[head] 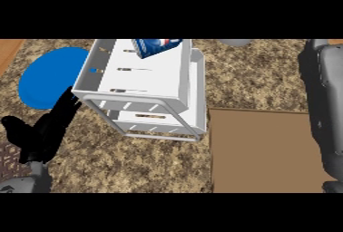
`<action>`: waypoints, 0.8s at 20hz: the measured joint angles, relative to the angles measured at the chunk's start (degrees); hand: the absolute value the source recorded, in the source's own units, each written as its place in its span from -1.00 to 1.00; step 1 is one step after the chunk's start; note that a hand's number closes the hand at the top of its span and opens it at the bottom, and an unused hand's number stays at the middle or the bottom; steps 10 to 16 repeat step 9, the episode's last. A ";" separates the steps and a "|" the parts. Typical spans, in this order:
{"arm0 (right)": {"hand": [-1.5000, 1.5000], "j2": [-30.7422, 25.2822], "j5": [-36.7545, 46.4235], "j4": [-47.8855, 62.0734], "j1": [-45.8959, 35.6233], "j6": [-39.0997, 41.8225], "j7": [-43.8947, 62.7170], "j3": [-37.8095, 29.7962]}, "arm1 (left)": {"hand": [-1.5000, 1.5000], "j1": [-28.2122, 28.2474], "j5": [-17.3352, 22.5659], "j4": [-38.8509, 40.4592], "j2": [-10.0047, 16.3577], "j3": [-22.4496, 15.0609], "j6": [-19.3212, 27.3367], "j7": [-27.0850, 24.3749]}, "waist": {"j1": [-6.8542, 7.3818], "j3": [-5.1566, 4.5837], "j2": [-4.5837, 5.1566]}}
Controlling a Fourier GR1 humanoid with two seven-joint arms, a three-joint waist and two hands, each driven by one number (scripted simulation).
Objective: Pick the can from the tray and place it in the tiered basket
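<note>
The can (158, 46), blue with a white and red label, lies tilted in the upper tier of the white tiered basket (127, 97), at its far side; the view's top edge cuts it off. No hand touches it. The brown tray (264, 152) lies bare at the lower right, next to the basket. My left hand (46, 129) rests open at the lower left, its straight fingers pointing up towards the basket's near left corner. Only the grey right forearm (330, 108) shows, running up the right edge over the tray's right side; its hand is out of sight.
A blue plate (48, 77) lies on the speckled counter left of the basket, partly behind my left fingers. A pale grey rounded object (234, 42) peeks in at the top edge. A wooden strip (8, 50) borders the counter at the far left.
</note>
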 measured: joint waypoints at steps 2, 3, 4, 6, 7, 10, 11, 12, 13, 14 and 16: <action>-1.00 -2.87 -1.79 -1.22 1.99 2.43 -0.46 -2.09 | 0.00 0.59 0.23 -0.96 0.15 0.00 -0.46 0.53 | 0.04 0.00 -0.02; -1.00 -4.34 -2.75 -1.22 2.77 3.68 -0.91 -3.32 | 0.00 0.72 0.38 -1.27 0.29 0.22 -0.56 0.81 | 0.09 -0.01 -0.02; -1.00 -5.89 -3.73 -1.57 3.34 5.08 -0.81 -4.39 | 0.00 0.26 0.32 -1.34 0.28 0.31 -0.33 1.34 | 0.06 0.00 -0.01; -1.00 -8.83 -5.97 -3.16 5.73 8.10 -0.60 -6.56 | 0.00 1.68 0.16 -1.60 -0.04 0.31 -0.58 0.14 | 0.00 0.00 -0.05; -1.00 -9.89 -6.77 -3.46 6.35 9.18 -0.57 -7.31 | 0.00 1.63 0.14 -1.53 -0.09 0.44 -0.60 0.20 | 0.04 0.00 -0.04; -1.00 -13.08 -8.73 -2.38 7.39 12.61 -1.60 -9.52 | 0.00 1.30 -0.06 -1.32 -0.35 0.30 -0.53 0.42 | 0.10 -0.01 0.01; -1.00 -13.08 -8.73 -2.38 7.39 12.61 -1.60 -9.52 | 0.00 1.30 -0.06 -1.32 -0.35 0.30 -0.53 0.42 | 0.10 -0.01 0.01; -1.00 -13.08 -8.73 -2.38 7.39 12.61 -1.60 -9.52 | 0.00 1.30 -0.06 -1.32 -0.35 0.30 -0.53 0.42 | 0.10 -0.01 0.01; -1.00 -13.08 -8.73 -2.38 7.39 12.61 -1.60 -9.52 | 0.00 1.30 -0.06 -1.32 -0.35 0.30 -0.53 0.42 | 0.10 -0.01 0.01; -1.00 -13.08 -8.73 -2.38 7.39 12.61 -1.60 -9.52 | 0.00 1.30 -0.06 -1.32 -0.35 0.30 -0.53 0.42 | 0.10 -0.01 0.01; -1.00 -13.08 -8.73 -2.38 7.39 12.61 -1.60 -9.52 | 0.00 1.30 -0.06 -1.32 -0.35 0.30 -0.53 0.42 | 0.10 -0.01 0.01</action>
